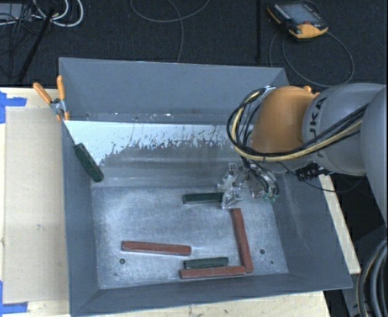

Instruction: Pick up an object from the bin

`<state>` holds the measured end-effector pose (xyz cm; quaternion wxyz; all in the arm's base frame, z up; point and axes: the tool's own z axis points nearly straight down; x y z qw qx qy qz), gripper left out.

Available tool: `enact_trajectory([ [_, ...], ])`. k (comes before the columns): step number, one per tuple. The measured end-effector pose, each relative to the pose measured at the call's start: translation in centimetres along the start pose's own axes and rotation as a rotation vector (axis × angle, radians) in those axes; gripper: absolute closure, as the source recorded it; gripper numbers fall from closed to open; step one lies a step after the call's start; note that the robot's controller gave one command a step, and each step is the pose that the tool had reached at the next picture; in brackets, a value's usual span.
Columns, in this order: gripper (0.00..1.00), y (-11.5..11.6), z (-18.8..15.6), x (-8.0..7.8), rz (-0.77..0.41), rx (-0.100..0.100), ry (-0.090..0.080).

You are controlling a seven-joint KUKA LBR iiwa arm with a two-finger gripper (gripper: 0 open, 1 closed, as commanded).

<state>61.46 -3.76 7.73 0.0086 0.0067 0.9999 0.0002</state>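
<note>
Starting at the near wall of the bin (147, 296), you see a brown bar (213, 272) lying along it, with a short green bar (205, 263) touching its far side. A second brown bar (155, 247) lies apart, to their left. A third brown bar (241, 240) runs away from the first one's right end, making an L.

Just past its far end sits the gripper (232, 193), low over the floor, at the right end of the middle green bar (203, 198). Its metal parts merge there, so you cannot tell whether it is apart or together, or whether it touches that bar.

Behind it, the orange cover (279, 121) and cables (246, 147) hide the wrist. The arm reaches in from the right.

A wall green bar (88, 162) leans on the left wall.
</note>
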Motion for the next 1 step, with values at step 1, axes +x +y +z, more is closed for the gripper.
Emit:
enact_trajectory([
  [1,1.0,-0.34,-16.79,-0.23,-0.039,0.001,0.009],
])
